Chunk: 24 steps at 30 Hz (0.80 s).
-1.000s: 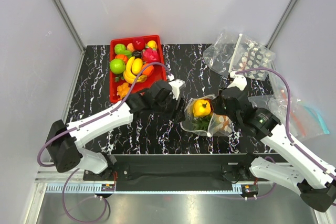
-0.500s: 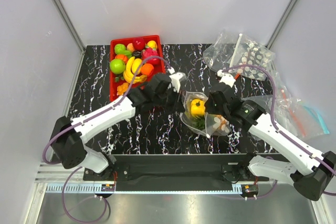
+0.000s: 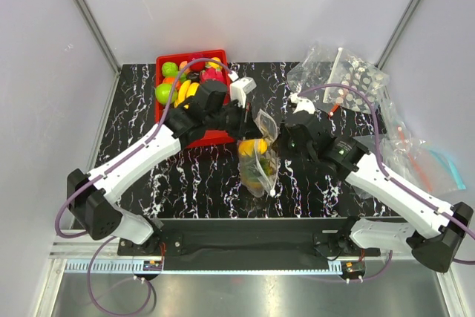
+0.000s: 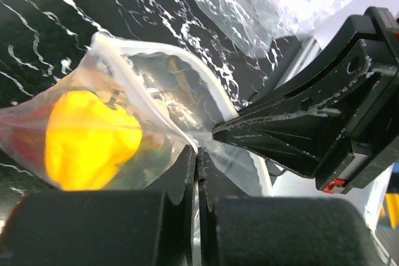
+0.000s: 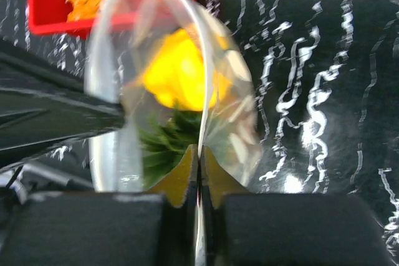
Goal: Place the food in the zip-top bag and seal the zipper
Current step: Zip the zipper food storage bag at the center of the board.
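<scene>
The zip-top bag hangs above the table between my two grippers, its mouth upward. Inside it lies food: a yellow pepper over green pineapple leaves. My left gripper is shut on the bag's rim from the left. Opposite it, my right gripper is shut on the other wall of the mouth. The pale zipper curves between the two grips, its two sides apart.
A red tray holding several toy fruits stands at the back left, under my left arm. Crumpled clear bags lie at the back right, and more at the right edge.
My left gripper has closed on the bag's rim. My left arm has lifted the bag off the table and my right arm has carried it left, so it now hangs upright.
</scene>
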Each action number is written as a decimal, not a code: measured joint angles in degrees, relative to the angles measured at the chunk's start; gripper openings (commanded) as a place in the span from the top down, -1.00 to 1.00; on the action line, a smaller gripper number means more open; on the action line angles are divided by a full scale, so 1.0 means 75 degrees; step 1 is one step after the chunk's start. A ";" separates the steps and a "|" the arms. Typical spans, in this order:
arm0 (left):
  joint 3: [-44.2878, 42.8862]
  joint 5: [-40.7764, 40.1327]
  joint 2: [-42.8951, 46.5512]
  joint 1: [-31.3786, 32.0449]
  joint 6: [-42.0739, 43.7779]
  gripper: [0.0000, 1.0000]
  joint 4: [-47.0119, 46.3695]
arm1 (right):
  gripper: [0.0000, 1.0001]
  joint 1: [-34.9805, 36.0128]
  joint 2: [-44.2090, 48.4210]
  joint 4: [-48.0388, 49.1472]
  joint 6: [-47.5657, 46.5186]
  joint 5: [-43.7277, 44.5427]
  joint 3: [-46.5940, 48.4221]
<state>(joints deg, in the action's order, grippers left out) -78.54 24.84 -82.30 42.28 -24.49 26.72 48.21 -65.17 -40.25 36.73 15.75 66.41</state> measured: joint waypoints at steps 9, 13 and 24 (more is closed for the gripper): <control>0.0277 0.0323 -0.0233 -0.0224 -0.0143 1.00 -0.0283 | -0.31 0.0017 0.0102 0.0341 -0.0055 -0.1137 -0.0338; 0.0277 0.0323 -0.0236 -0.0309 -0.0184 1.00 -0.0391 | -0.53 0.0020 0.0382 0.0332 -0.0055 -0.1483 -0.0431; 0.0291 0.0376 -0.0239 -0.0321 -0.0408 0.99 -0.0583 | -0.67 0.0708 -0.0055 0.0006 0.0035 -0.1227 -0.0154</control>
<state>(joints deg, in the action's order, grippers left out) -76.36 27.66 -84.09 39.88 -27.55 22.35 53.52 -65.58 -40.21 36.99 6.55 65.25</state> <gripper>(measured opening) 0.012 0.862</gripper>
